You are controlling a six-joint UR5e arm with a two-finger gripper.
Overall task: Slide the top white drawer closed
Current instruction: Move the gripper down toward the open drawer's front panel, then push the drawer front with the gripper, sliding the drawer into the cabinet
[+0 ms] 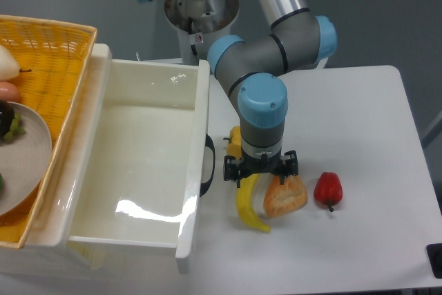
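Gripper [260,173] low over worktop [359,136], above yellow banana [247,204] and tan bread piece [285,195]; open. Top white drawer [138,164], glossy deep box, pulled fully out at left, nothing inside. Best approach likely: press flat against front panel beside black curved handle [208,165], push straight leftward. Yellow wicker basket [59,46] holds grey plate [27,160].

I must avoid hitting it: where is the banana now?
The banana lies on the white table, between the open top white drawer and the croissant, partly under the gripper.
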